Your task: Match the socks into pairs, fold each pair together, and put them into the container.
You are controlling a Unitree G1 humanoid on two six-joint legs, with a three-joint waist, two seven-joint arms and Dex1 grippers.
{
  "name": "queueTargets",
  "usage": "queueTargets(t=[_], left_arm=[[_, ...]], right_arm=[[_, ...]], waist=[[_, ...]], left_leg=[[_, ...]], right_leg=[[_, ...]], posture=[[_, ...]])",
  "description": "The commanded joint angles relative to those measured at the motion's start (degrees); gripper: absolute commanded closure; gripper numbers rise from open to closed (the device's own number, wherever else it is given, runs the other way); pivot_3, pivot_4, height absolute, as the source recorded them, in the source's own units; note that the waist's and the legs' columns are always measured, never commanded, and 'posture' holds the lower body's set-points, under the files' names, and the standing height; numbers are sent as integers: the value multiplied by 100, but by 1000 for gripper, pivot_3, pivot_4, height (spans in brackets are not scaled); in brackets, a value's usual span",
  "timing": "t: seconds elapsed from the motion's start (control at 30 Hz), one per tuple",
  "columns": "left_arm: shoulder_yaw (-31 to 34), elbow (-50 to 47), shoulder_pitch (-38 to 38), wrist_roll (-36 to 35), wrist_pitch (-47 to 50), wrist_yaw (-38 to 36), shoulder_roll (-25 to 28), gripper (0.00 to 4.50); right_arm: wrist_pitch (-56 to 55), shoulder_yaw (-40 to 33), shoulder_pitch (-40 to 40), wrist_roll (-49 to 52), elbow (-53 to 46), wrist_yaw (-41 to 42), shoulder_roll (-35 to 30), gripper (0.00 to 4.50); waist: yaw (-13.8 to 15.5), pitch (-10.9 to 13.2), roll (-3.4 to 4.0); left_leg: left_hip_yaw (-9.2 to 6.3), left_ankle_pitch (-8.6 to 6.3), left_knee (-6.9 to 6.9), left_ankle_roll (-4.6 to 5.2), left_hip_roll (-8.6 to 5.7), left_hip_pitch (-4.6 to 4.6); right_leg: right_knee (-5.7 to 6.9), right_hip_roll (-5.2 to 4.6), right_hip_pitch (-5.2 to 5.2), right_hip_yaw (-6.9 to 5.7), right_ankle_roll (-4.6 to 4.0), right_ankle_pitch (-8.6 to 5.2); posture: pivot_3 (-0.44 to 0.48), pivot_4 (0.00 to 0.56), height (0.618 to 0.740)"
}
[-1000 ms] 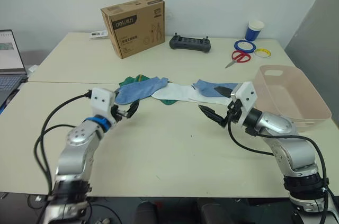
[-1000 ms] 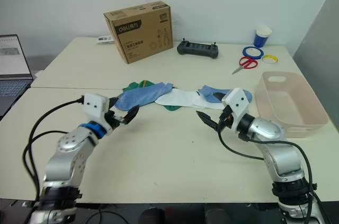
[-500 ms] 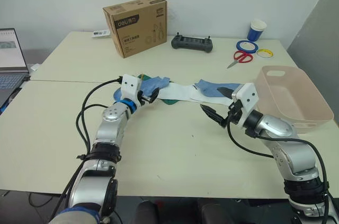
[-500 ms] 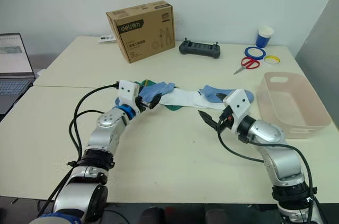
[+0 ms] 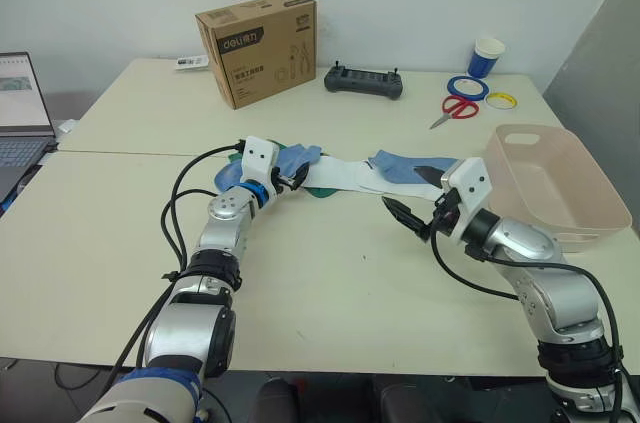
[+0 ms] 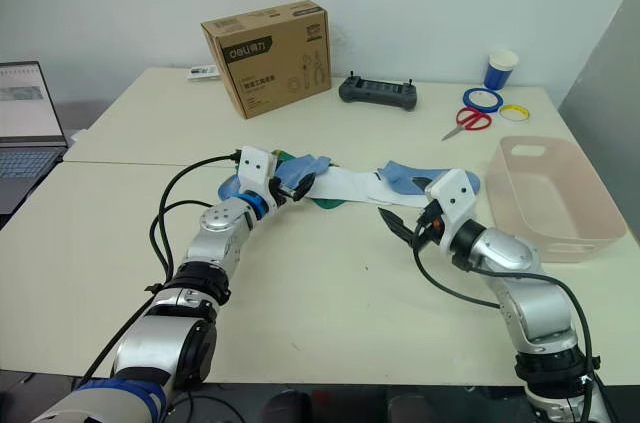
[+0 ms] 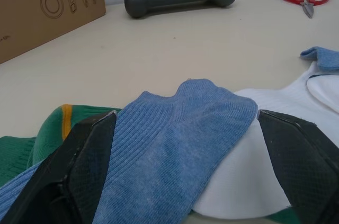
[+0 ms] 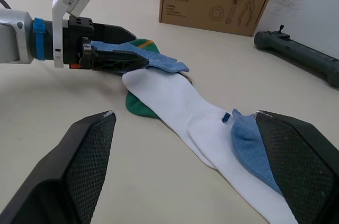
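- Two light blue socks in the heap mid-table; nearer light blue sock (image 7: 175,144) lies lengthwise between the spread fingers of the left gripper (image 5: 291,174), not clamped.
- Right gripper (image 5: 410,205) open, empty, near the other light blue sock (image 5: 402,165).
- Container (image 5: 590,213) at right, empty.

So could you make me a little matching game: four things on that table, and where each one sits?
Things:
1. pink basin
2. cardboard box
3. scissors
4. light blue sock

Places:
a. between the left hand's open fingers
b. far side, beside the grey controller
c. next to the blue tape roll
d. right end of the table

Pairs: 1-d, 2-b, 3-c, 4-a
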Motion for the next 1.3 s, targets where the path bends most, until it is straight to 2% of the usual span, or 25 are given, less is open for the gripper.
queueTargets(t=[0.03,0.43,0.7,0.83,1.07,1.2,1.3], left_arm=[[45,126,-248,39,-195,101,-39,688],[79,485,-375,24,-225,45,-57,4478],[274,152,-189,-219,-327,-290,-19,4478],[366,-209,102,-272,-236,-439,209,3557],[356,-1816,1315,-542,417,-1044,653,1274],[360,-2449,1823,-483,742,-1090,925,29],[329,-2355,1905,-337,793,-1007,1125,29]], right_arm=[[10,-99,4,70,-367,-93,34,0],[195,-100,-15,106,-530,-210,107,0],[157,-80,35,83,-516,-187,132,0],[89,-45,82,38,-529,-126,90,0],[65,-84,186,22,-606,-125,55,0],[93,-66,248,37,-665,-142,68,0],[93,-58,264,43,-664,-136,76,0]], waist=[[-1,0,0],[5,0,0],[10,0,0],[0,0,0],[-32,0,0],[9,0,0],[20,0,0]], left_leg=[[1,0,0,0,0,0],[-3,0,0,0,-1,-1],[-3,0,0,-1,-1,-2],[-2,0,0,-1,0,-1],[-1,1,-1,-2,5,0],[-1,1,2,-2,5,-1],[-2,1,3,-2,5,0]], right_leg=[[0,0,-1,1,0,0],[1,0,-1,-3,1,-1],[1,0,-1,-3,1,0],[1,0,-1,-2,1,0],[3,0,-2,-4,-6,3],[3,-1,-2,-4,-4,2],[4,-1,-2,-4,0,0]], posture=[[0,150,740],[0,150,740],[0,150,740],[0,150,740],[0,150,740],[0,150,740],[0,150,740]])
